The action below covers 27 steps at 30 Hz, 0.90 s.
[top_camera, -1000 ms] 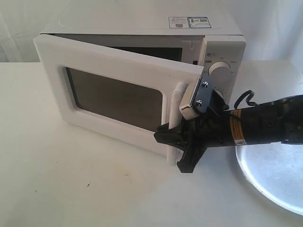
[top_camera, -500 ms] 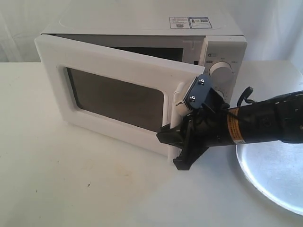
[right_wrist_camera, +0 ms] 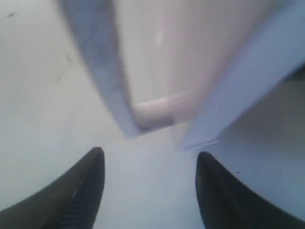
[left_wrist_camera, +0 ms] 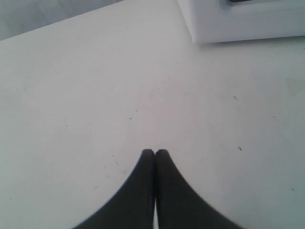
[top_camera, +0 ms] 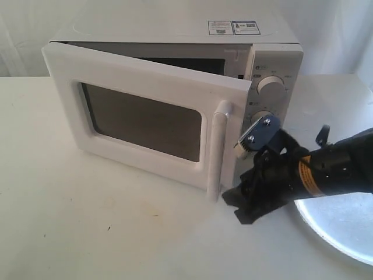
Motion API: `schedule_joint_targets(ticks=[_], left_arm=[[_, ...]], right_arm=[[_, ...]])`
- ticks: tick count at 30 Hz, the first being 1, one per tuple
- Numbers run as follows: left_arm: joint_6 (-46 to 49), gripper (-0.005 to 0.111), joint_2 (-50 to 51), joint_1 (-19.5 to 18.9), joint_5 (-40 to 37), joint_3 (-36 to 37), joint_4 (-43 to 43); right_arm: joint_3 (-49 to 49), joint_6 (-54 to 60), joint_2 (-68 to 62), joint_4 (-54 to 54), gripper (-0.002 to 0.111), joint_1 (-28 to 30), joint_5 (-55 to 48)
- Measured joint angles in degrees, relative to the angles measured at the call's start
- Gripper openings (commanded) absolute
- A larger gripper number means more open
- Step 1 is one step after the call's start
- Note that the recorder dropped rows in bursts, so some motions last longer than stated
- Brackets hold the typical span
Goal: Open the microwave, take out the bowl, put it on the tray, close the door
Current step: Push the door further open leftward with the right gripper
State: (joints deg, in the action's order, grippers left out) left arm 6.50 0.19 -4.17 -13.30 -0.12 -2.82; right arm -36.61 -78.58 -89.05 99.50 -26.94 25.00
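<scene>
The white microwave (top_camera: 271, 55) stands at the back with its door (top_camera: 145, 87) swung partly open. The tall white handle (top_camera: 218, 149) is free. My right gripper (top_camera: 240, 181) is open just right of the handle's lower end, apart from it. In the right wrist view the gripper (right_wrist_camera: 150, 160) has its dark fingers (right_wrist_camera: 93, 164) spread, and the blurred handle (right_wrist_camera: 152, 113) lies beyond the tips. My left gripper (left_wrist_camera: 155, 152) is shut on nothing above bare table. The silver tray (top_camera: 344, 224) lies at the right, partly under my right arm. The bowl is hidden.
Two round knobs (top_camera: 270, 85) sit on the microwave's right panel, just above my right arm. A corner of the microwave (left_wrist_camera: 228, 28) shows in the left wrist view. The white table (top_camera: 87, 221) runs in front of the door.
My right gripper has come off the door handle and drawn back to the right and lower. The door stays at the same partly open angle.
</scene>
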Motion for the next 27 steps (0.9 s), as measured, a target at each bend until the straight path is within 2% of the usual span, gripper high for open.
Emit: schedule_joint_targets(ticks=[2,6,9,13,16,22,27], left_arm=[[0.0,0.0,0.0,0.0,0.0,0.0,0.0],[0.0,0.0,0.0,0.0,0.0,0.0,0.0],[0.0,0.0,0.0,0.0,0.0,0.0,0.0],[0.0,0.0,0.0,0.0,0.0,0.0,0.0],[0.0,0.0,0.0,0.0,0.0,0.0,0.0],[0.0,0.0,0.0,0.0,0.0,0.0,0.0],[0.0,0.0,0.0,0.0,0.0,0.0,0.0]], right_arm=[[0.54,-3.86,3.61,0.0,0.037,0.0,-1.23],[3.14,-6.06,9.99,0.02,0.001,0.0,-2.18],[4.53,-6.35,14.63,0.26,0.0,0.0,-8.56],[4.43,-6.49,17.71,0.64,0.0,0.0,-24.01],[2.43,-6.87,17.83,0.24,0.0,0.0,-28.87],[-4.16,-6.87,13.24,-0.1,0.0,0.0,-22.69],[-8.58,-3.59,8.2,0.02,0.0,0.25,-4.7]])
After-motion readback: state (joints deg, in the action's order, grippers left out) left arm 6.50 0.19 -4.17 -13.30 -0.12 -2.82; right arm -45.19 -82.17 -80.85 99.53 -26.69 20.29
